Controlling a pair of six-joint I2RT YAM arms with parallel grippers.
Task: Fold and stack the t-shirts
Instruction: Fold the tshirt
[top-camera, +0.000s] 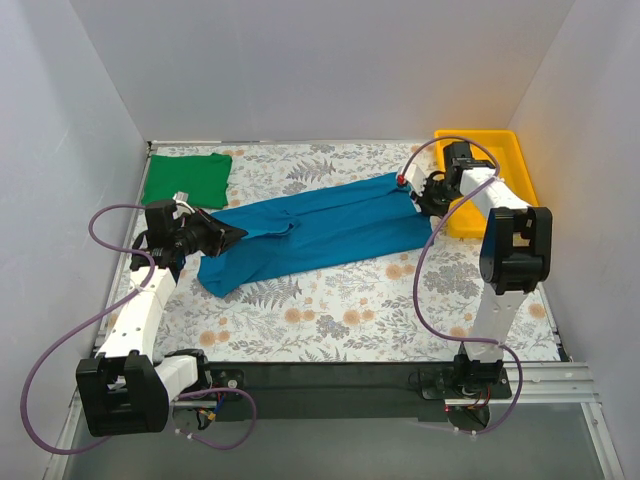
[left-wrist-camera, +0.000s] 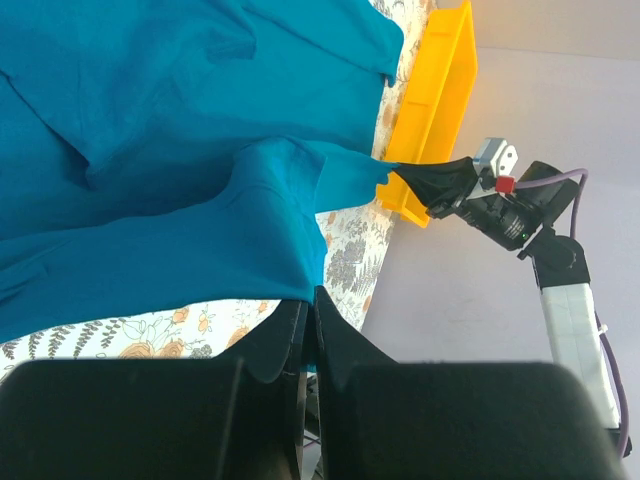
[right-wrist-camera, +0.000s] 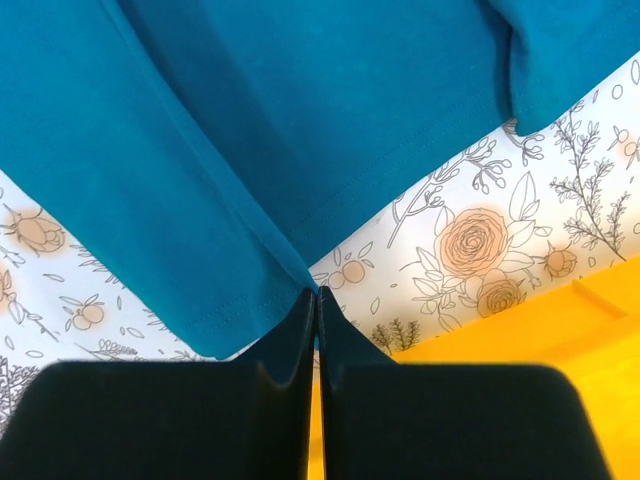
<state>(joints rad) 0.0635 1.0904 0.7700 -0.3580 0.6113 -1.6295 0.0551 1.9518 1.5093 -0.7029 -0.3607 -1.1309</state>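
Cotton this limp and light is best gripped at the hems. The teal t-shirt (top-camera: 320, 230) is stretched across the worktop (top-camera: 350, 310), its ends pinched in both clenched jaws; the green t-shirt (top-camera: 186, 178) lies folded far left.

Spread t-shirt (top-camera: 320, 225) lies centre, folded t-shirt (top-camera: 185, 178) far left, tray (top-camera: 508, 158) far right.

left arm (top-camera: 145, 305) stretched forward, wrist raised, jaws clamped together on teal t-shirt (top-camera: 330, 230) edge; right arm (top-camera: 510, 250) folded inward, jaws clamped on opposite edge.
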